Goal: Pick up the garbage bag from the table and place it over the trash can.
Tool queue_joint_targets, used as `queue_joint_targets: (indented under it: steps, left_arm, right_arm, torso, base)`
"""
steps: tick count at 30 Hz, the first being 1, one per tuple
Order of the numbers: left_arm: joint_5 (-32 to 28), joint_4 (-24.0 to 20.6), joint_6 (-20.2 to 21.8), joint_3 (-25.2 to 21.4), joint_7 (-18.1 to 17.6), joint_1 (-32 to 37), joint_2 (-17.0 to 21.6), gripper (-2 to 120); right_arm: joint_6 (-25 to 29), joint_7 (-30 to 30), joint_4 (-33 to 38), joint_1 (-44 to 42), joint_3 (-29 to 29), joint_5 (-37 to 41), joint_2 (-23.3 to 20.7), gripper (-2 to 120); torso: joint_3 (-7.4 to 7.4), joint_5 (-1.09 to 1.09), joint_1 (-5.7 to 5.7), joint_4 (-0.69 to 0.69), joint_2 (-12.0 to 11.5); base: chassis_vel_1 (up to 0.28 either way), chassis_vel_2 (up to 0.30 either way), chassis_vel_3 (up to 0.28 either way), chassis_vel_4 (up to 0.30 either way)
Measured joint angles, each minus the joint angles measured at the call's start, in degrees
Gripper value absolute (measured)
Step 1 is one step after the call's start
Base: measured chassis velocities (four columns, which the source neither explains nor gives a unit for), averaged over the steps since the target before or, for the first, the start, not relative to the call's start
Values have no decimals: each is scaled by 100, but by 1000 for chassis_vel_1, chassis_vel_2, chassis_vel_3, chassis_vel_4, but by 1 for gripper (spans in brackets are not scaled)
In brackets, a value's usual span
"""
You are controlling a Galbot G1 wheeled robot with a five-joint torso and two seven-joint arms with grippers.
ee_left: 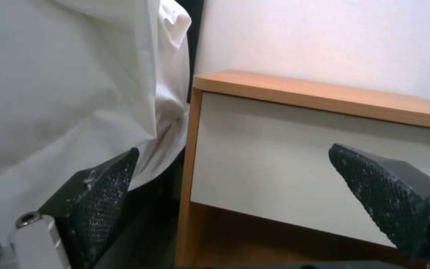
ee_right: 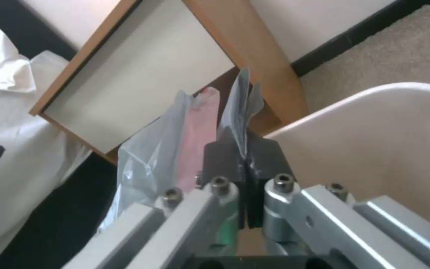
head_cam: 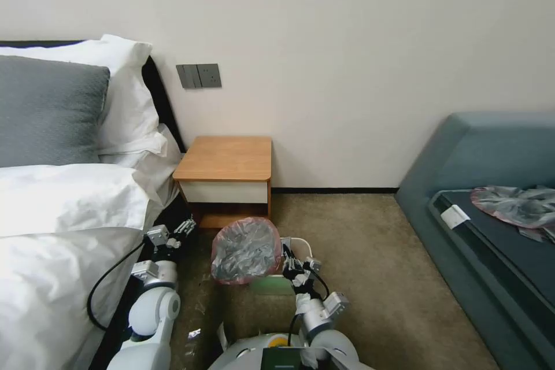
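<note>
Carpet; right gripper [ee_right: 245, 153] pinching garbage bag [head_cam: 245, 250]

garbage bag [head_cam: 245, 251]: see-through grey, shiny, pink-red rim. trash can [ee_right: 374, 123]: cream-white, green front. desk [head_cam: 222, 157]: orange-brown wood top, white drawer front, wood lower shelf. left gripper [ee_left: 232, 186]: black fingers [ee_left: 100, 194] with a fine diamond-grid texture and pale scuff specks; silver metal body. right gripper [ee_right: 246, 147]: dark grey fingers [ee_right: 220, 153], silver body. carpet [head_cam: 370, 254]: olive-tan, mottled. wall [head_cam: 347, 40]: off-white; dark skirting at its foot. sofa [head_cam: 491, 144], 3 o'clock: blue-grey. second bag [head_cam: 514, 203] on it: grey, pink edge. bed linen [head_cam: 58, 208], 9 o'clock: white; one cushion [head_cam: 46, 110] grey, fine-textured. switch plate [head_cam: 199, 76]: dark grey.
</note>
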Motion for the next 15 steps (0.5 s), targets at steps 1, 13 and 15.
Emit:
queue_joint_targets:
  steps: [1, 13, 15]
  left_arm:
    - [1, 0, -1, 0, 1, 0, 0, 98]
    - [28, -19, -2, 69, 5, 57, 23, 98]
    - [42, -36, 0, 122, 4, 93, 43, 98]
  right_arm:
    - [-3, 8, 0, -12, 19, -2, -16, 10]
    - [-129, 268, 166, -360, 439, -143, -340, 52]
    - [-131, 273, 222, -420, 565, -159, -399, 60]
  torso:
    - [0, 0, 0, 0, 0]
    - [0, 0, 0, 0, 0]
    - [0, 0, 1, 0, 0]
  base:
    - [0, 0, 0, 0]
    - [0, 0, 0, 0]
    - [0, 0, 0, 0]
